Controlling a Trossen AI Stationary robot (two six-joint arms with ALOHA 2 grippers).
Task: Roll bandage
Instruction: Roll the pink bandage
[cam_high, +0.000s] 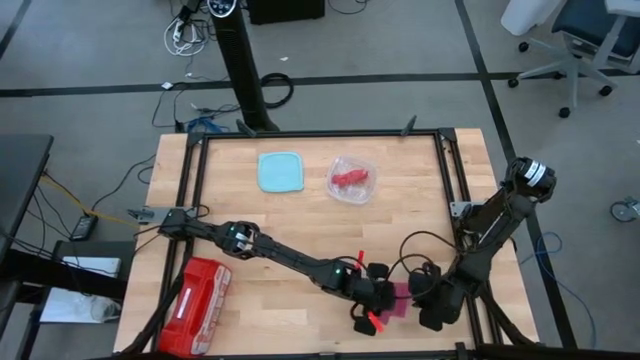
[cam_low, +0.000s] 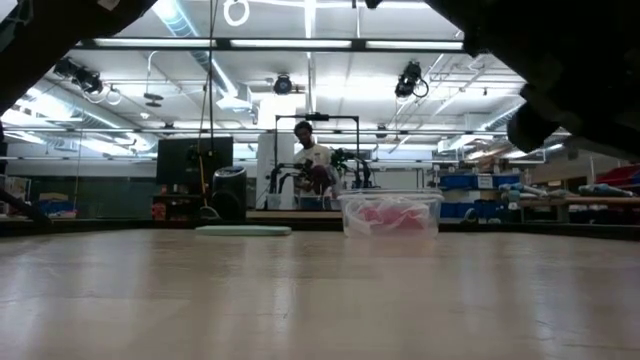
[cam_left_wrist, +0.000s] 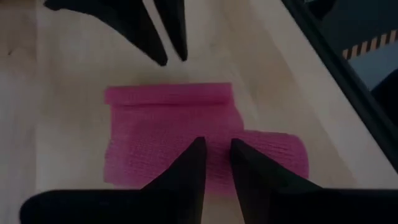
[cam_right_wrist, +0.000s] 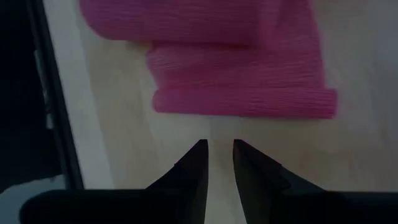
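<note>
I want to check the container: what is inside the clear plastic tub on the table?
The clear tub holds a small red lump. Anything beneath that lump is covered and cannot be seen.

Both end effectors (cam_left_wrist: 216, 152) (cam_right_wrist: 219, 152) low, fingers narrowly parted.

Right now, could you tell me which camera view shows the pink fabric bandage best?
The left wrist view: the pink fabric bandage lies flat there, one end rolled. The right wrist view crops it, the high view shows only a sliver, and the low view shows none.

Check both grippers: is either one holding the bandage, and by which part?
Neither. The left gripper hovers over the bandage with a narrow empty gap; the right gripper sits just short of its rolled edge, gripping nothing.
</note>
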